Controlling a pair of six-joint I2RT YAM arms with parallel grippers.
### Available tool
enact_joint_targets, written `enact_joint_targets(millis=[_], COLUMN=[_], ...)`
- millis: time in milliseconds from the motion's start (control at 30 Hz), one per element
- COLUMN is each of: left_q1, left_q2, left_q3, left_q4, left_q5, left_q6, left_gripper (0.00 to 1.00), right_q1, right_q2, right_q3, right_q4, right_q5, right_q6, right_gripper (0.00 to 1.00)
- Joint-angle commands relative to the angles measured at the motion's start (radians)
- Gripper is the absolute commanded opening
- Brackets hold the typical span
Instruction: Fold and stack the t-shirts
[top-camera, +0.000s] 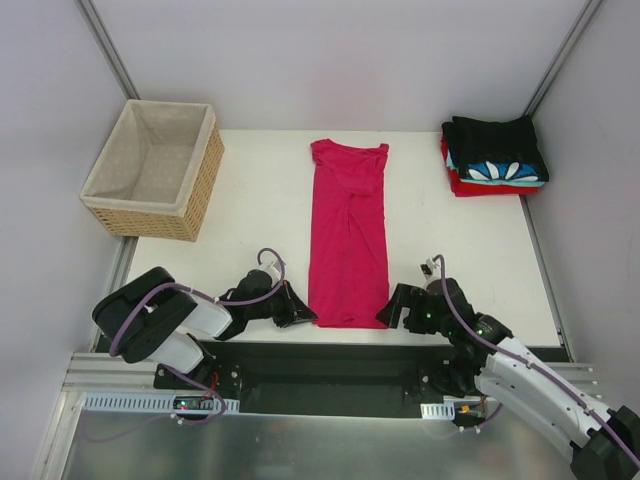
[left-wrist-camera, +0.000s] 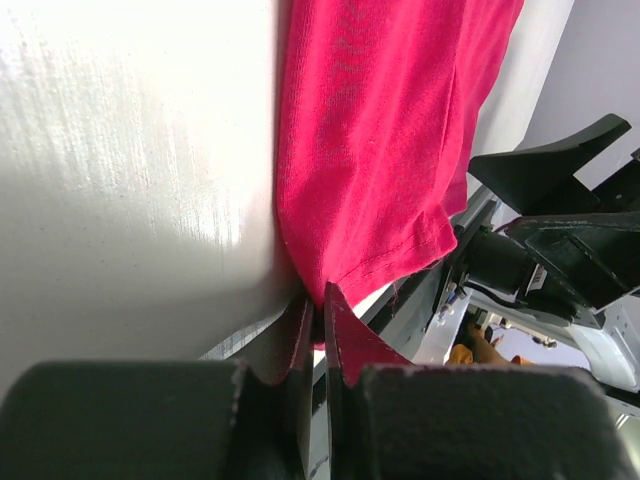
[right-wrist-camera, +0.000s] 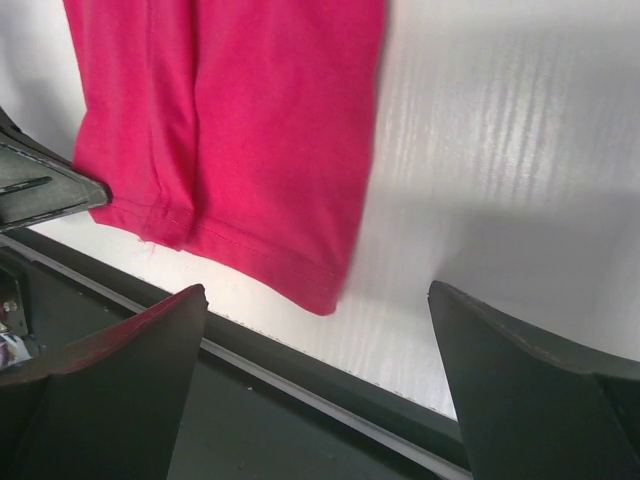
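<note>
Crimson-pink tee (top-camera: 347, 240) lies centre frame on the surface (top-camera: 260, 200), narrowed lengthwise, cross-fold judged outstanding; the stack of folded shirts (top-camera: 495, 155) at upper right awaits it. Left gripper (top-camera: 303, 316): jaws clenched on the lower-left hem corner. Right gripper (top-camera: 386, 312): jaws released, just beside the lower-right corner.

A glossy white table (top-camera: 260, 200) stands enclosed by plain pale walls (top-camera: 330, 60) and aluminium posts (top-camera: 107, 45).
</note>
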Motion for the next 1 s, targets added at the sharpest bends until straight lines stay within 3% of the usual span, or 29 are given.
enact_joint_targets(millis=[0, 467, 667, 967], left_q1=[0.011, 0.012, 0.014, 0.017], left_q2=[0.016, 0.012, 0.013, 0.007], left_q3=[-0.028, -0.028, -0.029, -0.038], left_q4=[-0.150, -0.158, -0.157, -0.155], left_q5=[-0.047, -0.053, -0.050, -0.051], left_q6=[0.062, 0.062, 0.063, 0.059], left_gripper=[0.00, 0.00, 0.00, 0.00], right_q1=[0.006, 0.063, 0.083, 0.098], right_q2=[0.049, 0.105, 0.154, 0.185], right_q3=[-0.026, -0.086, -0.091, -0.083], right_q4=[0.028, 0.060, 0.084, 0.103], right_q5=[-0.038, -0.016, 0.005, 0.019], right_q6=[0.035, 0.104, 0.119, 0.127], right_gripper=[1.00, 0.68, 0.50, 0.41])
